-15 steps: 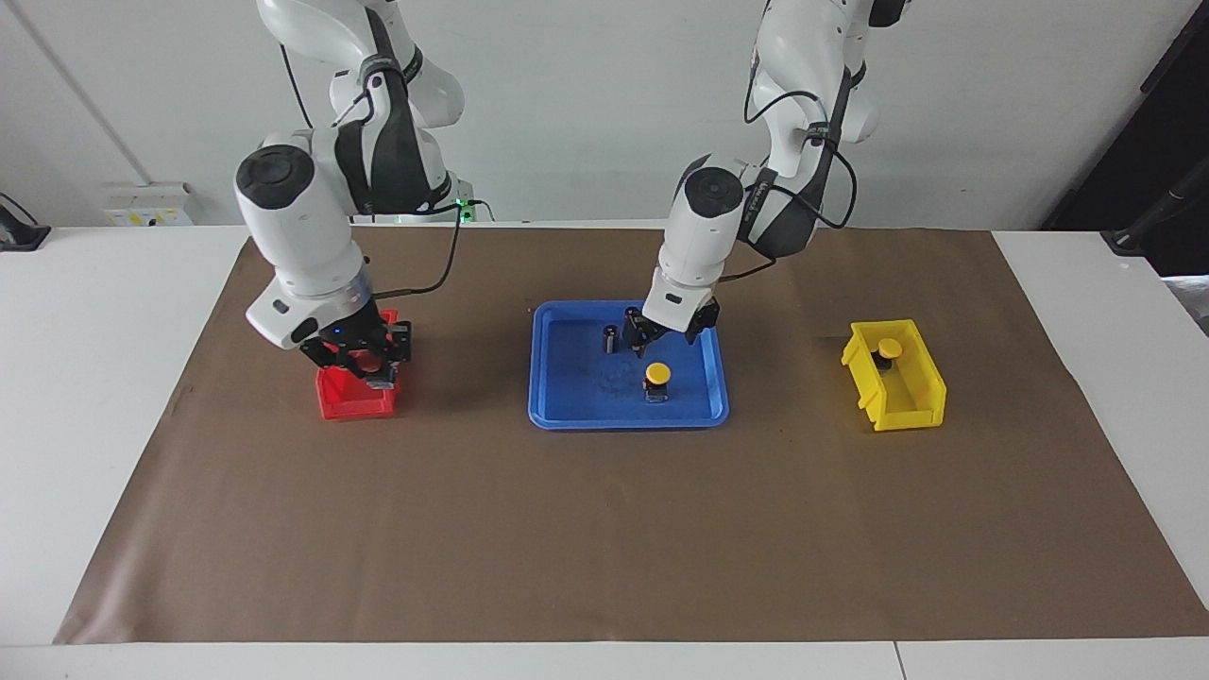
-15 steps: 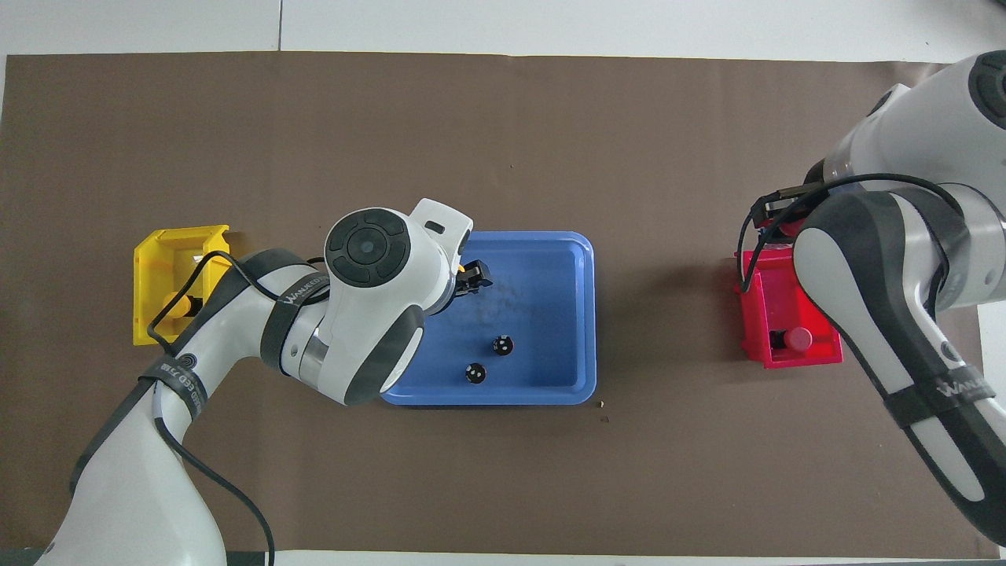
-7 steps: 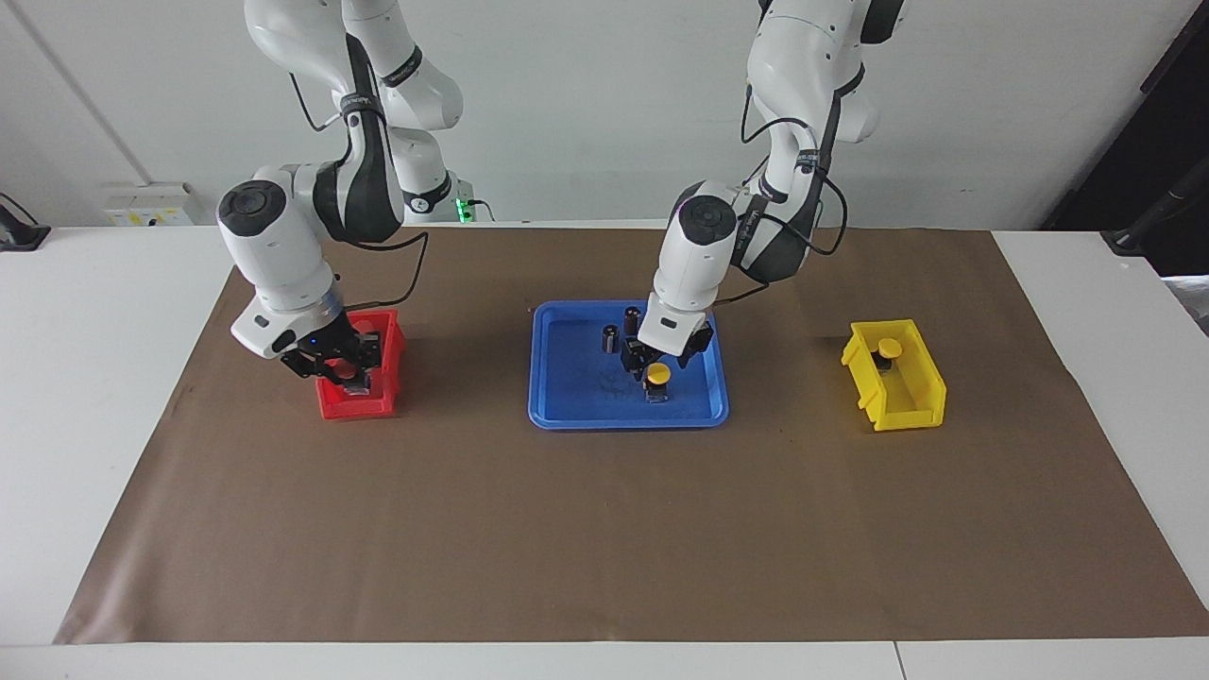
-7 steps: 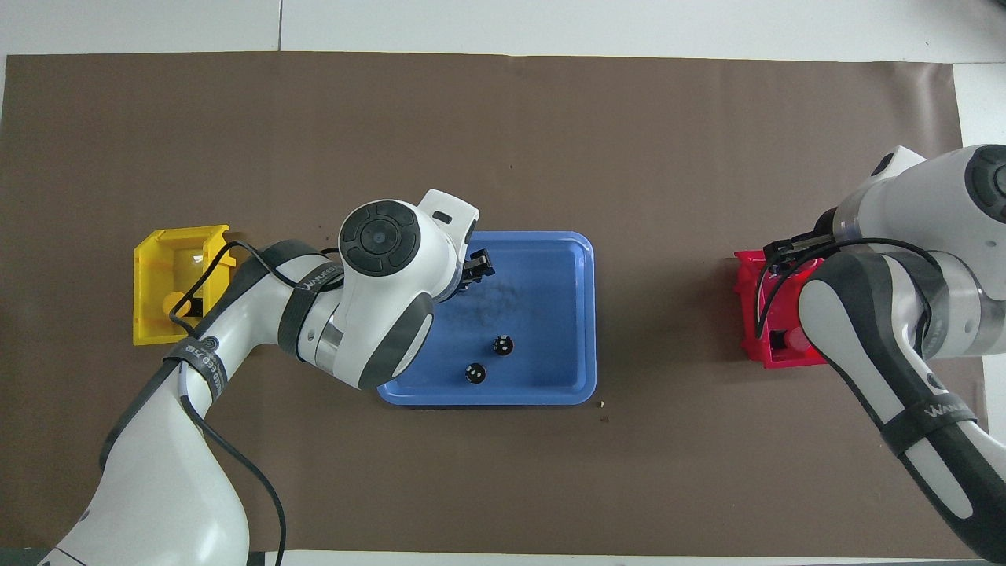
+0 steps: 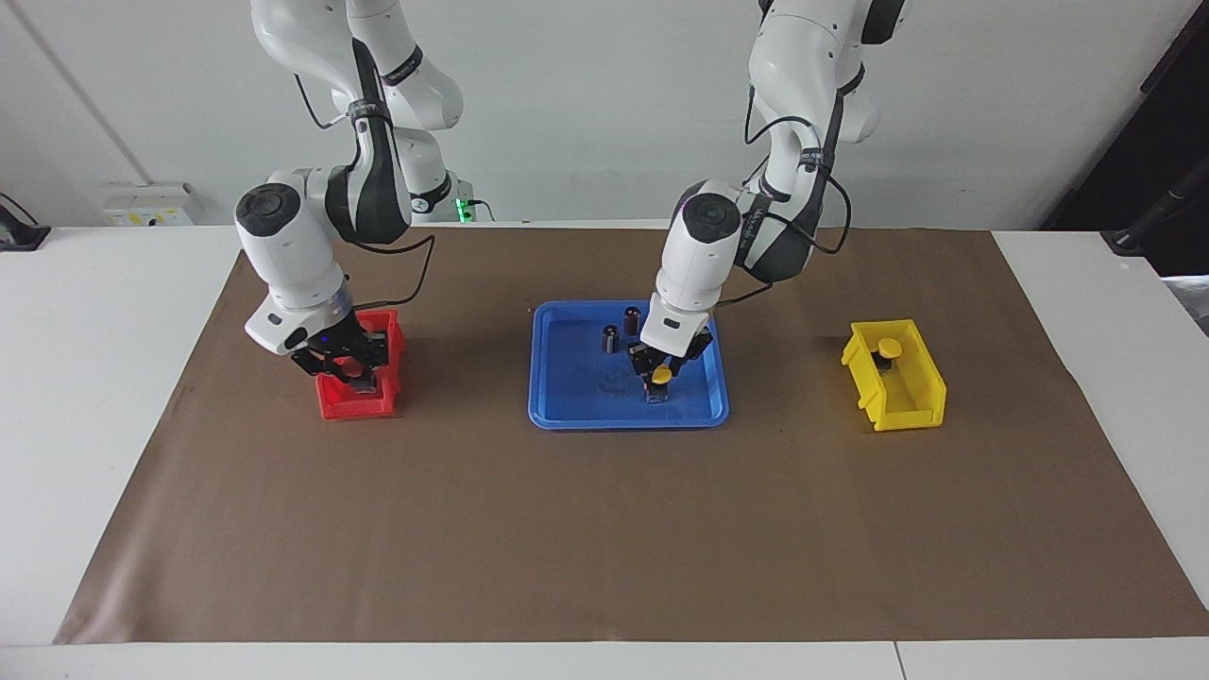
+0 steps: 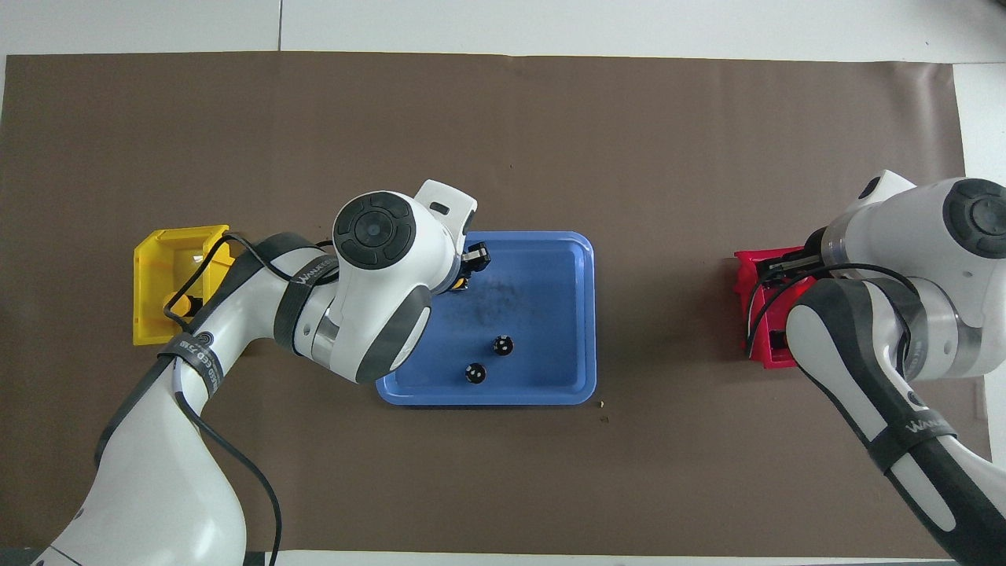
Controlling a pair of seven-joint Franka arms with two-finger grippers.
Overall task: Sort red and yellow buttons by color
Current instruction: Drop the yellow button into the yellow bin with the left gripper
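A yellow button (image 5: 661, 376) stands in the blue tray (image 5: 576, 401). My left gripper (image 5: 660, 366) is down at it, open, with a finger on either side of its cap. It also shows in the overhead view (image 6: 469, 267). A second yellow button (image 5: 886, 348) sits in the yellow bin (image 5: 907, 401). My right gripper (image 5: 348, 366) is low inside the red bin (image 5: 357, 404), shut on a red button (image 5: 366, 382). The other red button is hidden by the right arm in both views.
Two dark cylinders with silvery tops (image 5: 611, 338) (image 5: 631, 316) stand in the tray, nearer to the robots than the yellow button. Brown paper (image 5: 604, 529) covers the table. The yellow bin (image 6: 169, 259) is toward the left arm's end, the red bin (image 6: 756, 314) toward the right arm's.
My left gripper has come down from above the tray onto the yellow button. My right gripper has sunk into the red bin with the red button.
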